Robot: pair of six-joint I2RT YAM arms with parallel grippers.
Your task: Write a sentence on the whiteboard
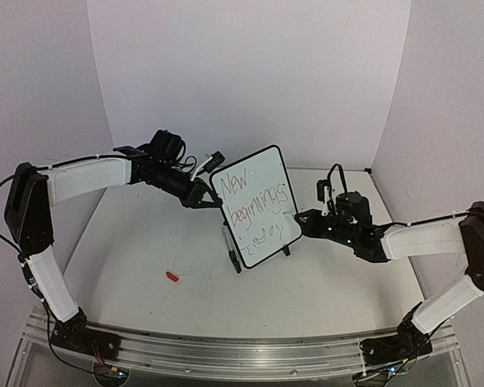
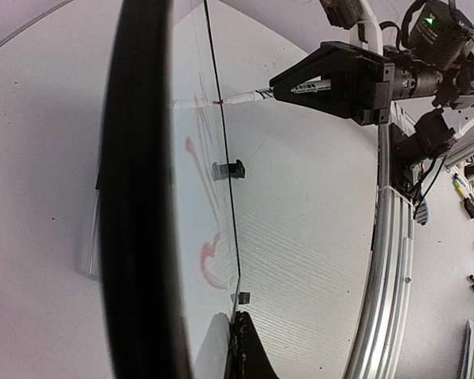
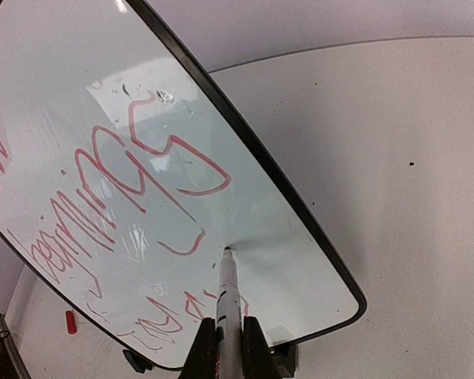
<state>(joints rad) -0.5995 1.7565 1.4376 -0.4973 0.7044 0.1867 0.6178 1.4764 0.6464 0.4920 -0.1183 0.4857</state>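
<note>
Two grips: left end effector [image 1: 203,193] clamps the glossy, round-cornered whiteboard [image 1: 258,173]. Right end effector [image 1: 302,219] pinches a slim marker [image 3: 227,292], tip touching ahead.

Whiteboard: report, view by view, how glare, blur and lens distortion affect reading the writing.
Top external: whiteboard small, evenly lit, sentence thin but legible. Left wrist: board edge-on, frame a blurred, bowed black band, lettering only red smears. Right wrist: strokes sharp and red, pale glare patch near the top, marker in focus.
</note>
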